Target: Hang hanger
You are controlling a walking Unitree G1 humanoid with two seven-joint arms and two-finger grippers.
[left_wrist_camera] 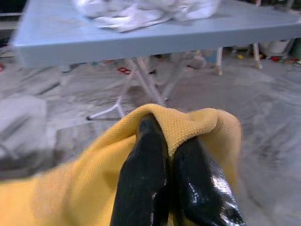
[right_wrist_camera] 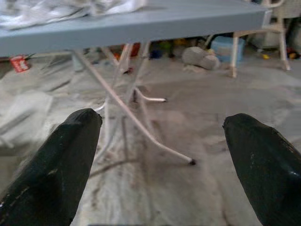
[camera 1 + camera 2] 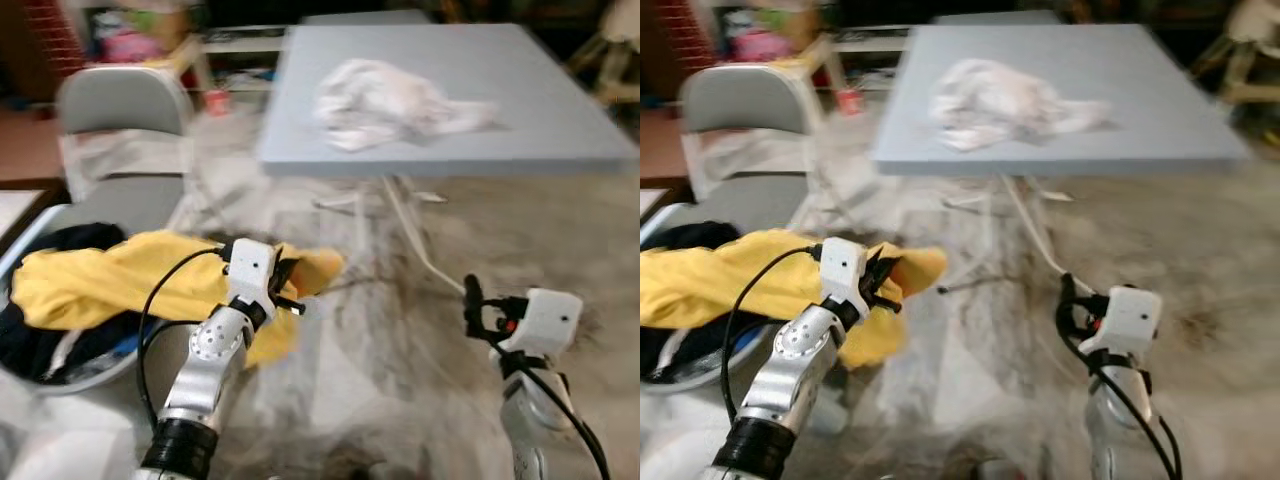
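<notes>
Fabric of a yellow garment [image 3: 110, 275] is sitting pinched between the closed fingers [image 1: 143, 174] of the left gripper [image 3: 288, 290], trailing back into a basket [image 3: 70, 375] by the chair [image 3: 125, 105]. Right gripper [image 3: 470, 300] is hanging spread wide and empty above the floor [image 3: 400, 360], near the table's [image 3: 560, 130] front edge, white cloth [image 3: 390, 100] lying mid-table.

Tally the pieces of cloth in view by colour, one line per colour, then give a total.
Yellow: 1, the yellow garment pinched in the left gripper
White: 1, the white cloth heaped on the grey table
Dark: 1, the dark clothing in the basket, under the yellow one
Total: 3
</notes>
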